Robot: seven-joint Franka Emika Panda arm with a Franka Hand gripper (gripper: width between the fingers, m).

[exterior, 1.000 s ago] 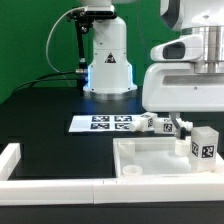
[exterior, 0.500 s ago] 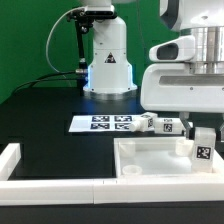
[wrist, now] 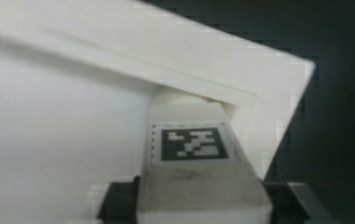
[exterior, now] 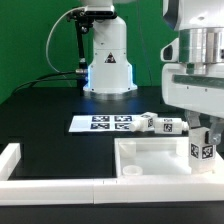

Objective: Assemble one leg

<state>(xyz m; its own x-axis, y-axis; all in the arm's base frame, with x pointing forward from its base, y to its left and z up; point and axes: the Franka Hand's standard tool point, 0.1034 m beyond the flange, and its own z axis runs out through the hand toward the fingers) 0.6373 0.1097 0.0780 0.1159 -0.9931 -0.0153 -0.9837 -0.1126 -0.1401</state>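
My gripper [exterior: 204, 128] is shut on the leg [exterior: 203, 150], a small white block with a black-and-white tag, at the exterior view's right. The leg stands upright with its lower end at the right end of the large white tray-like part [exterior: 150, 160]. In the wrist view the leg [wrist: 195, 150] runs between my dark fingers [wrist: 121, 200] and its far end touches a corner recess of the tray-like part [wrist: 85, 110]. Two more tagged legs [exterior: 150, 123] lie side by side on the table behind the tray-like part.
The marker board [exterior: 102, 123] lies flat on the black table behind the tray-like part. The robot base [exterior: 108, 60] stands at the back. A white rail [exterior: 60, 186] borders the front edge, with a raised end at the exterior view's left.
My gripper has turned and shut on the leg at the tray-like part's right end.
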